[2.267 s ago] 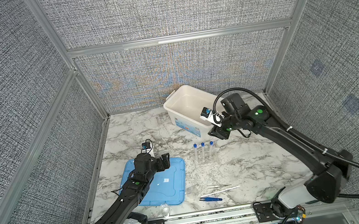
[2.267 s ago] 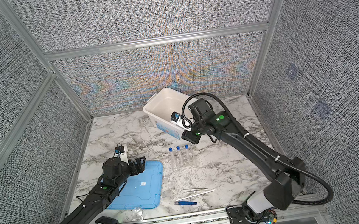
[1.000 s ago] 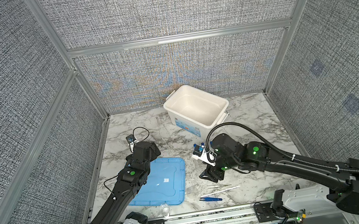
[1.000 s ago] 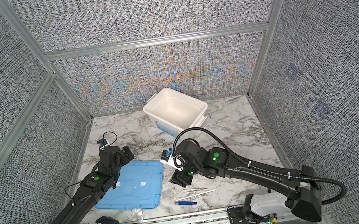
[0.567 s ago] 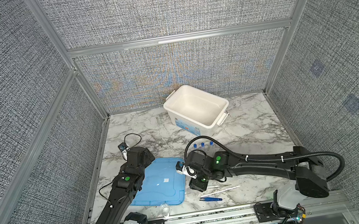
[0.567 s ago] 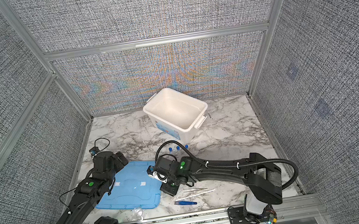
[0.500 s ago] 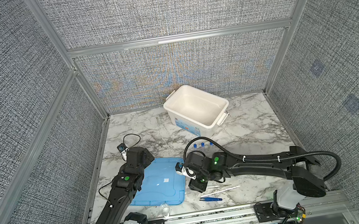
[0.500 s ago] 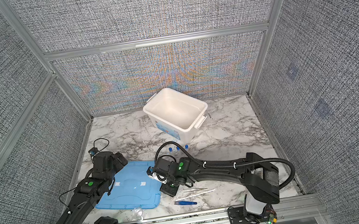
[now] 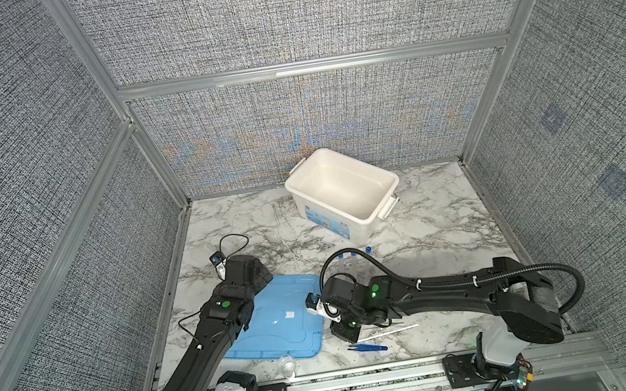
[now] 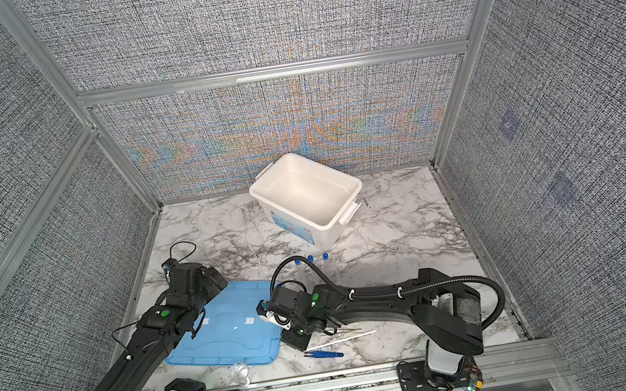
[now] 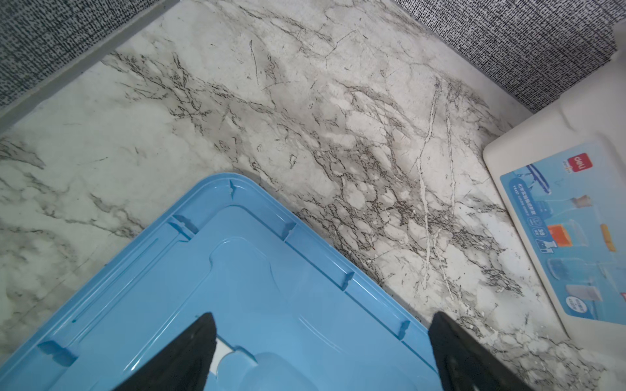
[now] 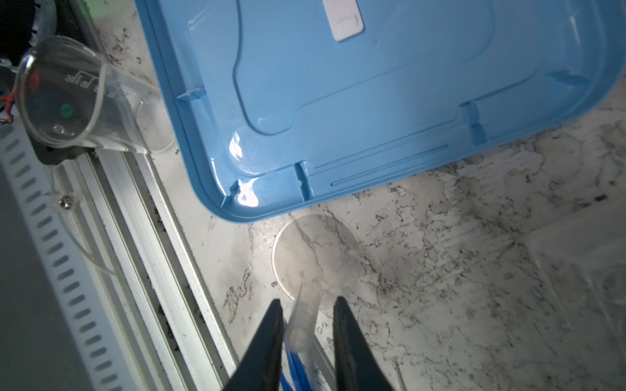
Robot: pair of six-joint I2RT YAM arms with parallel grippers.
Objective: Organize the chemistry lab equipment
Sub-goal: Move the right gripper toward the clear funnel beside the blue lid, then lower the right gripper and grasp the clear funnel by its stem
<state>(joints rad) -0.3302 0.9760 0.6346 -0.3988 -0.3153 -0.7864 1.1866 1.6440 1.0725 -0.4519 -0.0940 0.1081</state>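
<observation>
My right gripper (image 12: 307, 299) is low over the table front, just right of the blue lid's near corner. Its jaws stand narrow around the end of the thin white stick (image 12: 303, 318), with a small gap on each side. The stick (image 9: 386, 332) lies flat, and the blue tweezers (image 9: 368, 349) lie just in front of it. A small clear round dish (image 12: 316, 257) sits just past the fingertips. Three blue-capped tubes (image 9: 354, 257) stand in the clear rack (image 9: 356, 272) behind the right arm. My left gripper (image 11: 321, 316) hangs wide open and empty over the lid's far corner.
The flat light-blue lid (image 9: 280, 323) lies at the front left. The white tub (image 9: 323, 220) stands open at the back. A clear measuring cup (image 9: 287, 366) stands upright by the front rail (image 9: 372, 379). Silver tweezers (image 10: 350, 330) lie beside the right wrist.
The right arm swung from the tub down to the table front and its jaws narrowed around the stick's end. The left arm drew back to the left, still wide open.
</observation>
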